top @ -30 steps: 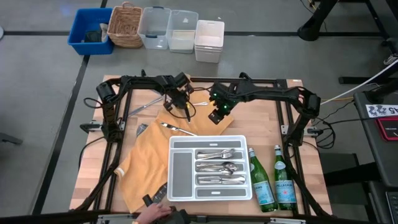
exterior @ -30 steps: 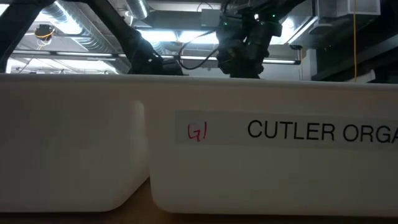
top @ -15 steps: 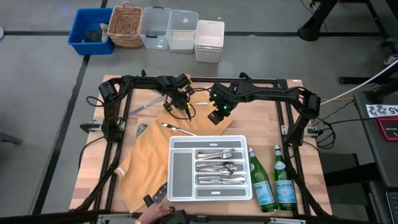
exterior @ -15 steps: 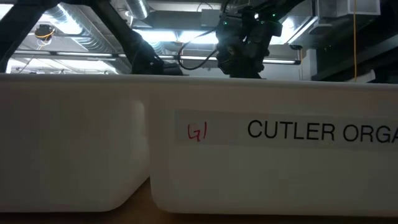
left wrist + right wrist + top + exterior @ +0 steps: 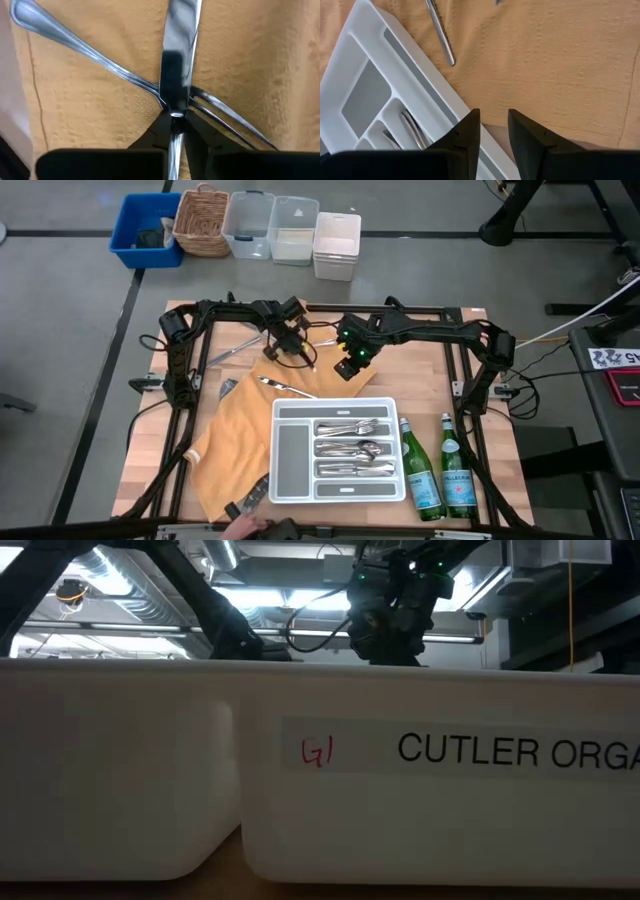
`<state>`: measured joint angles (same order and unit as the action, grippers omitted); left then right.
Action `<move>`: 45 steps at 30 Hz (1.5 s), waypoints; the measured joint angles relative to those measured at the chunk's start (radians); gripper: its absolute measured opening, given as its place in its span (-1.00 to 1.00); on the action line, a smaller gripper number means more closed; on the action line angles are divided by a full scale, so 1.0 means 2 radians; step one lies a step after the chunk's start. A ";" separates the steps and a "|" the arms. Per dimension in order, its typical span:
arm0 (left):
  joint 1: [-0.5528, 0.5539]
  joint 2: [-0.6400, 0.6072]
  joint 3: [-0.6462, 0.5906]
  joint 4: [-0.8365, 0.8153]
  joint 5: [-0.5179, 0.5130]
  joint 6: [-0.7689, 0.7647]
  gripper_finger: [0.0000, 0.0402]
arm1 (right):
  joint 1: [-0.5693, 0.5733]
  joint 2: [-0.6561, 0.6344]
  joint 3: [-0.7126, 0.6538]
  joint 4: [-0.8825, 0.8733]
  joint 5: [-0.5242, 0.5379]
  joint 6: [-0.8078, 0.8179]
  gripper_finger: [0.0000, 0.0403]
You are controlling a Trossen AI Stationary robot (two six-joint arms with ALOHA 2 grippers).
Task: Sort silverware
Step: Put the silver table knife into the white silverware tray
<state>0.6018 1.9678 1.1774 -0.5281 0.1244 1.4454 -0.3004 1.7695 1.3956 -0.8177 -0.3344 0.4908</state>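
My left gripper (image 5: 300, 356) (image 5: 173, 125) points down at the orange cloth (image 5: 235, 440) near the table's far edge, shut on a silver knife (image 5: 180, 40). The knife crosses over a fork (image 5: 100, 60) that lies flat on the cloth. Just to the right, my right gripper (image 5: 346, 366) (image 5: 494, 130) hovers open over the cloth with nothing between its fingers. Another knife (image 5: 285, 387) lies on the cloth near the white tray (image 5: 338, 401), whose compartments hold sorted silverware (image 5: 352, 448). My left gripper pinches the knife between its two fingers around the middle of its length (image 5: 173, 107), where it crosses the fork. The fingers come from above, pointing down, and the knife runs on between them. Whether the knife is clear of the fork I cannot tell.
Two green bottles (image 5: 440, 478) stand right of the tray. A silver utensil (image 5: 235, 348) lies on the bare wood at the far left. A person's hand (image 5: 250, 525) shows at the near edge. In the low view the tray's wall (image 5: 400, 790) fills the foreground.
My left gripper has sunk a little toward the cloth and its wrist has turned slightly.
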 joint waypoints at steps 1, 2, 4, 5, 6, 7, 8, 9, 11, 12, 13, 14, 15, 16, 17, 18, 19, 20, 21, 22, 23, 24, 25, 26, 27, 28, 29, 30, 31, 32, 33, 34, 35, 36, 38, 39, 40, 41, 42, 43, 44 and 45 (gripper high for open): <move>0.000 0.000 0.000 0.000 0.003 -0.015 -0.91 | 0.000 0.000 0.000 0.000 0.000 0.000 -0.50; 0.000 0.000 0.000 0.000 0.009 -0.031 -0.92 | 0.000 0.000 0.000 0.000 0.000 0.000 -0.50; 0.000 0.000 -0.001 0.000 0.019 -0.064 -0.90 | 0.000 0.000 0.000 0.000 0.000 0.000 -0.50; 0.000 0.000 -0.001 -0.001 0.023 -0.082 -0.89 | 0.000 0.000 0.000 0.000 0.000 0.000 -0.50; 0.000 0.001 -0.001 -0.001 0.025 -0.103 -0.86 | 0.000 0.000 0.000 0.000 0.000 0.000 -0.50; 0.000 0.001 -0.001 -0.001 0.026 -0.123 -0.85 | 0.000 0.000 0.000 0.000 0.000 0.000 -0.50; 0.000 0.001 -0.001 -0.001 0.028 -0.142 -0.83 | 0.000 0.000 0.000 0.000 0.000 -0.001 -0.50; 0.000 0.001 -0.001 -0.001 0.029 -0.160 -0.81 | 0.000 0.000 0.000 0.000 0.000 0.000 -0.50; 0.000 0.001 -0.002 0.001 0.030 -0.191 -0.77 | 0.000 0.000 0.000 0.000 0.000 0.000 -0.50; 0.000 0.001 -0.002 0.003 0.030 -0.204 -0.76 | 0.000 0.000 0.000 0.000 0.000 -0.001 -0.50; 0.000 0.001 -0.002 0.005 0.030 -0.215 -0.74 | 0.000 0.000 0.000 0.000 0.000 -0.001 -0.50; 0.000 0.001 -0.002 0.007 0.030 -0.223 -0.72 | 0.000 0.000 0.000 0.000 0.000 -0.001 -0.50; 0.000 0.001 -0.003 0.009 0.030 -0.226 -0.71 | 0.000 0.000 0.000 0.000 0.000 -0.001 -0.50; -0.001 0.002 -0.003 0.011 0.031 -0.226 -0.69 | 0.000 0.000 0.000 0.000 0.000 -0.001 -0.50; -0.001 0.002 -0.003 0.014 0.032 -0.223 -0.69 | 0.000 0.000 0.000 0.000 0.000 -0.001 -0.50; -0.001 0.002 -0.003 0.015 0.032 -0.221 -0.70 | 0.000 0.000 0.000 0.000 0.000 -0.001 -0.50; -0.001 0.002 -0.003 0.017 0.032 -0.218 -0.72 | 0.000 0.000 0.000 0.000 0.000 -0.001 -0.50; -0.001 0.002 -0.003 0.017 0.032 -0.215 -0.75 | 0.000 0.000 0.000 0.000 0.000 -0.001 -0.50; -0.001 0.002 -0.003 0.017 0.032 -0.213 -0.79 | 0.000 0.000 0.000 0.000 0.000 -0.001 -0.50; -0.001 0.002 -0.003 0.018 0.032 -0.213 -0.83 | 0.000 0.000 0.000 0.000 0.000 -0.001 -0.50; -0.001 0.002 -0.003 0.019 0.032 -0.214 -0.87 | 0.000 0.000 0.000 0.000 0.000 -0.001 -0.50; -0.001 0.002 -0.003 0.019 0.032 -0.219 -0.91 | 0.000 0.000 0.000 0.000 0.000 -0.001 -0.50; -0.001 0.002 -0.003 0.020 0.032 -0.222 -0.93 | 0.000 0.000 0.000 0.000 0.000 -0.001 -0.50; -0.001 0.002 -0.003 0.020 0.032 -0.225 -0.93 | 0.000 0.000 0.000 0.000 0.000 -0.001 -0.50; -0.001 0.002 -0.003 0.020 0.032 -0.227 -0.93 | 0.000 0.000 0.000 0.000 0.000 -0.001 -0.50; -0.001 0.002 -0.003 0.020 0.032 -0.231 -0.93 | 0.000 0.000 0.000 0.000 0.000 -0.001 -0.50; -0.001 0.002 -0.003 0.020 0.032 -0.233 -0.93 | 0.000 0.000 0.000 0.000 0.001 -0.001 -0.50; -0.002 0.002 -0.003 0.020 0.032 -0.236 -0.91 | 0.000 0.000 0.000 0.000 0.001 -0.001 -0.50; -0.002 0.002 -0.003 0.021 0.032 -0.238 -0.89 | 0.000 0.000 0.000 0.000 0.001 -0.001 -0.50; -0.002 0.002 -0.003 0.021 0.031 -0.239 -0.88 | 0.000 0.000 0.000 0.000 0.001 -0.001 -0.50; -0.002 0.001 -0.003 0.021 0.030 -0.239 -0.88 | 0.000 0.000 0.000 0.000 0.001 -0.001 -0.50; -0.003 0.000 -0.003 0.021 0.030 -0.240 -0.87 | 0.000 0.000 0.000 0.000 0.001 -0.002 -0.50; -0.003 0.000 -0.003 0.021 0.030 -0.241 -0.87 | 0.000 0.000 0.000 0.000 0.001 -0.006 -0.50; -0.003 -0.002 -0.003 0.020 0.029 -0.244 -0.87 | 0.000 0.000 0.000 0.000 0.001 -0.011 -0.50; -0.003 -0.007 -0.003 0.021 0.028 -0.252 -0.87 | 0.000 0.000 0.000 0.000 0.001 -0.014 -0.50; -0.003 -0.010 -0.003 0.022 0.029 -0.254 -0.87 | 0.000 0.000 0.000 0.000 0.001 -0.014 -0.50; -0.003 -0.014 -0.003 0.022 0.030 -0.256 -0.87 | 0.000 0.000 0.000 0.000 0.001 -0.014 -0.50; -0.003 -0.016 -0.004 0.023 0.031 -0.260 -0.86 | 0.000 0.000 0.000 0.000 0.001 -0.014 -0.50; -0.003 -0.018 -0.004 0.023 0.032 -0.264 -0.86 | 0.000 0.000 0.000 0.000 0.002 -0.014 -0.50; -0.003 -0.020 -0.004 0.023 0.032 -0.272 -0.86 | 0.000 0.000 0.000 0.001 0.004 -0.014 -0.50; -0.003 -0.021 -0.004 0.021 0.034 -0.277 -0.86 | 0.000 0.000 0.000 0.001 0.006 -0.014 -0.50; -0.003 -0.022 -0.004 0.021 0.036 -0.285 -0.86 | 0.000 0.000 0.000 0.001 0.007 -0.014 -0.50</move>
<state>0.5957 1.9241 1.1693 -0.4858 0.1974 0.8745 -0.3012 1.7687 1.3956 -0.8165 -0.3202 0.4627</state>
